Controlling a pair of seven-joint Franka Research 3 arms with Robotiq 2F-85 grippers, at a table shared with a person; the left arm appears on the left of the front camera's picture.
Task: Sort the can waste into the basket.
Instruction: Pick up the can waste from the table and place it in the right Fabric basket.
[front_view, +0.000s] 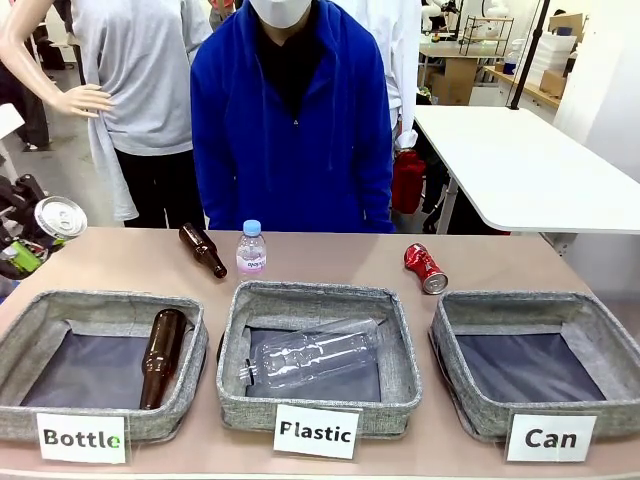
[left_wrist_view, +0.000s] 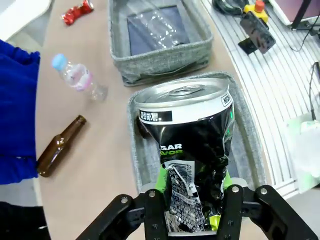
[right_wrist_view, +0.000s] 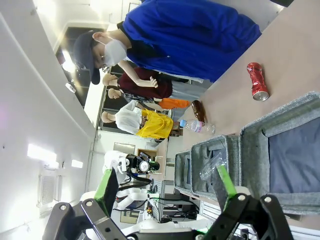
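the black can (left_wrist_view: 192, 150) sits right in front of the left wrist camera, dented along its body and pinched near its base between the green pads of the left end effector (left_wrist_view: 194, 192), its silver top pointing away from the wrist. it is held in the air over the "bottle" basket (left_wrist_view: 247, 130). from the front, the can's top (front_view: 60, 217) shows at the far left edge, above the bench (front_view: 330, 260).

the red can (front_view: 425, 268) lies on its side on the bench, just beyond the far left corner of the "can" basket (front_view: 530, 300), whose dark lining is bare. the right end effector (right_wrist_view: 167, 200) is held nearly level with its fingers spread and nothing between them, looking sideways across the bench at that basket (right_wrist_view: 280, 120) and the red can (right_wrist_view: 257, 81).

further out, the "plastic" basket (front_view: 320, 292) in the middle holds a clear bottle (front_view: 310, 355), and the "bottle" basket holds a brown bottle (front_view: 162, 355). a second brown bottle (front_view: 203, 249) and a small plastic bottle (front_view: 251, 248) are on the bench near the person (front_view: 290, 120) in a blue top.

the step in hand looks like the carry of the first can: lifted, not yet delivered. the next move calls for a long sweep to the robot's right, high enough to pass over the rims of both other baskets, with the pads parting only once the can is over the "can" basket. the red can is left to pick up, and it lies nearer the right arm.
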